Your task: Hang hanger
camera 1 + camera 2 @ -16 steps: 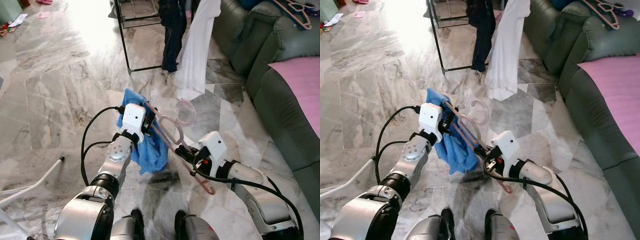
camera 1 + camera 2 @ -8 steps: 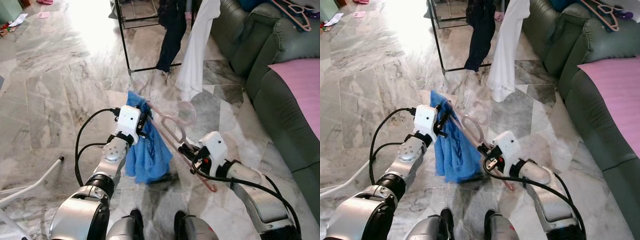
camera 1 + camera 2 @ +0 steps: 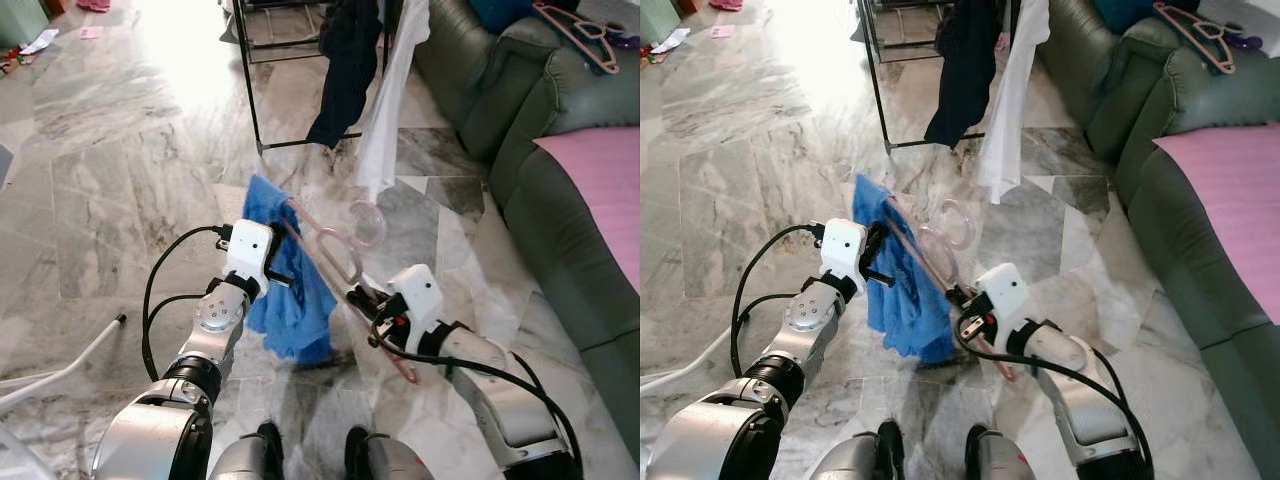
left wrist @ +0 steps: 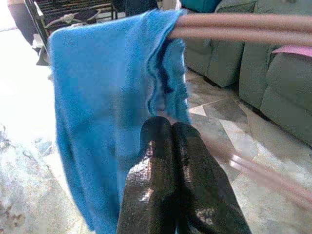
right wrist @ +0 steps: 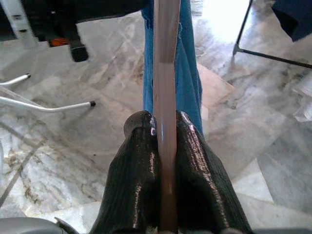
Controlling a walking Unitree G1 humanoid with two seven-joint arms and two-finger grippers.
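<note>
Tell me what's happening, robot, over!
Right hand shut on the pink hanger. Left hand shut, beside the blue cloth draped on it. Clothes rack ahead, with dark and white garments hanging.

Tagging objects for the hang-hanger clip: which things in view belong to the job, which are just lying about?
Job:
- pink hanger, clamped in the right pincer
- blue towel draped on it
- left pincer, shut beside the towel
- black clothes rack

Lying about:
- dark garment and white garment on the rack
- green sofa
- spare hanger on the sofa
- pink cloth
</note>
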